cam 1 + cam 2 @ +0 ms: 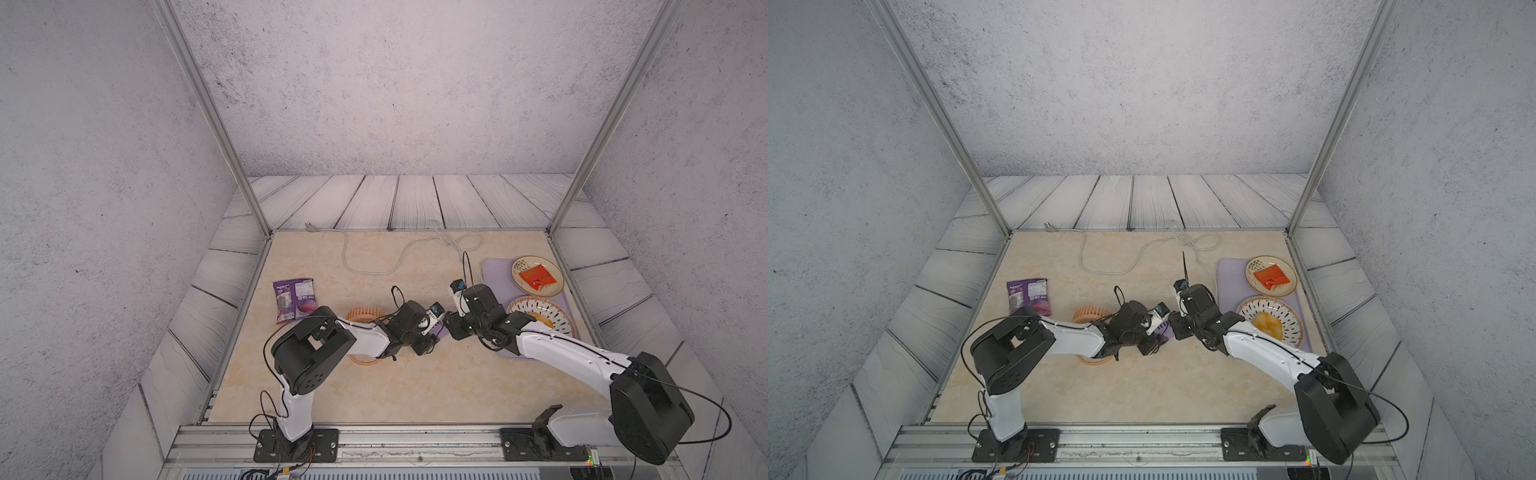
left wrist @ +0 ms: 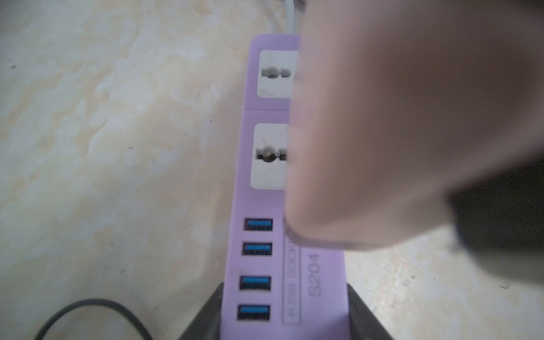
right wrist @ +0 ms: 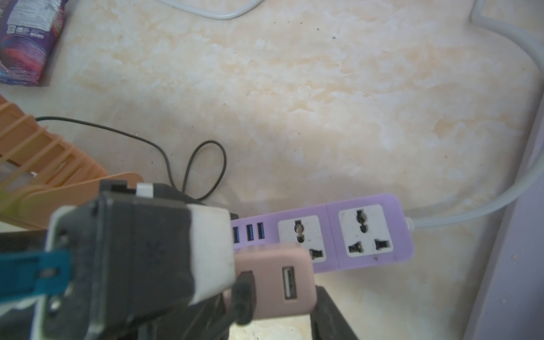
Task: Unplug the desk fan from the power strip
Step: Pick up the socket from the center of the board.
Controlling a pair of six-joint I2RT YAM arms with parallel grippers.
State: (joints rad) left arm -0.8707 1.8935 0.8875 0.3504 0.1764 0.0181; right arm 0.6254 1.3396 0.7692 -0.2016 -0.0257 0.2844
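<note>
Arms meeting at mid-desk in both top views: left arm [image 1: 365,335] stretched across the orange fan [image 1: 360,316], right arm [image 1: 557,347] reaching in over the lavender tray [image 1: 494,269]. Between the wrists, only a sliver of the purple power strip [image 1: 1168,331] on show; both sets of jaws hidden there. Grey-white cord [image 1: 375,272] looping off toward the far edge of the desk [image 1: 415,382]. Snack bag [image 1: 293,300] left of the fan; on the tray, plate [image 1: 540,260] with a red packet [image 1: 538,277] and patterned plate [image 1: 534,309] with yellow food [image 1: 1268,324].

Left wrist view: power strip flat on the desk, left jaws clamped on its USB end, a dark finger [image 2: 204,319] at either side. White sockets [image 2: 269,156] half seen, holes open. Pink plug [image 2: 397,132] looming close before the lens, covering the rest.

Right wrist view: right jaws closed on the plug, black cable [image 3: 243,297] stuck in its face beside a spare USB port [image 3: 289,282]. Thin black cord [image 3: 207,142] looped on the desk beyond, leading to the fan. Plug overlapping a corner of the nearer socket [image 3: 300,232]; pins hidden, so cannot tell if quite clear of it.
</note>
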